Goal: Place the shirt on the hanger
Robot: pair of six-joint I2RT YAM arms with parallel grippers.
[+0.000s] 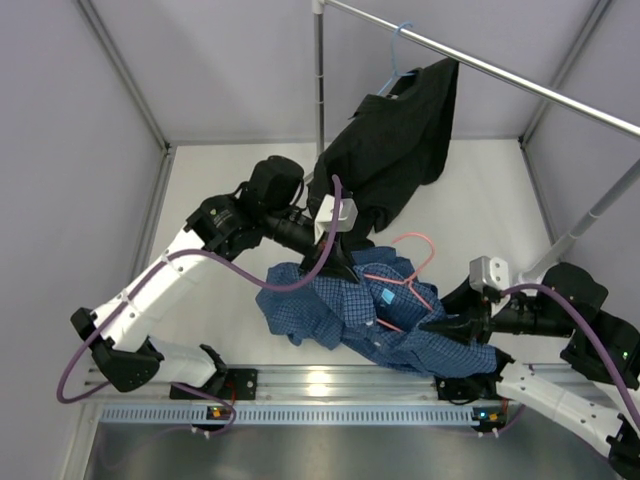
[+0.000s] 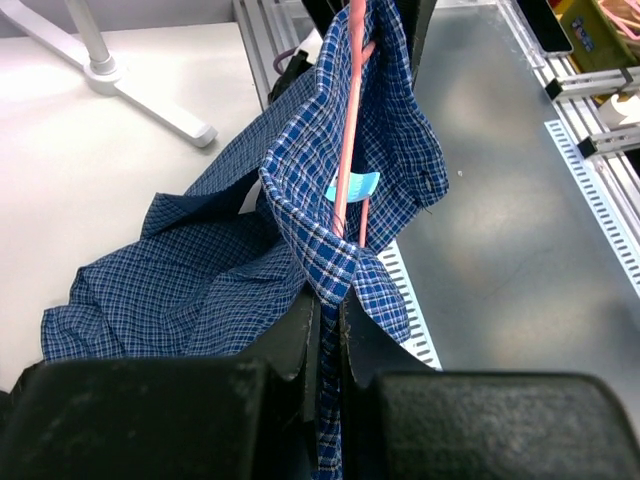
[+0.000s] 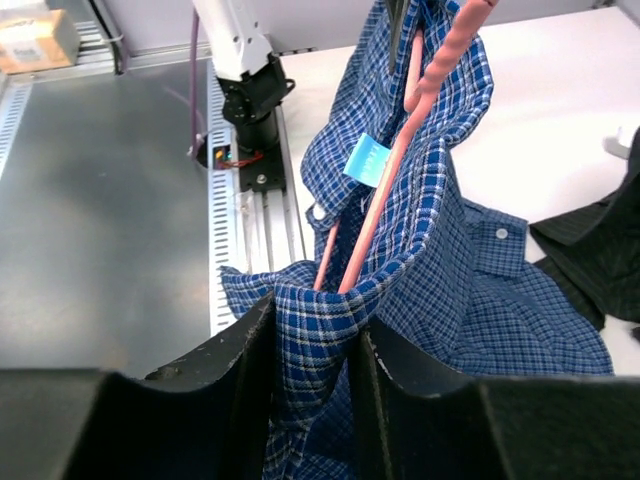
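Over the white bench [image 1: 480, 200], between your two arms, the blue shirt [image 1: 380, 325] is held partly raised with the pink hanger [image 3: 443, 72] running inside it, your left hand [image 1: 335, 258] clenched on a folded edge and your right hand [image 1: 455, 328] closing on another fold of cloth.

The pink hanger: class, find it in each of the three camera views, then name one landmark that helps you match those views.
Top external: the pink hanger sits centre-right, its hook poking out of the blue checked shirt.
Left wrist: hanger at top centre, running down into the shirt's collar.
Right wrist: hanger at upper centre, slanting down into the cloth.
Shared landmark: the light blue tag beside the hanger.
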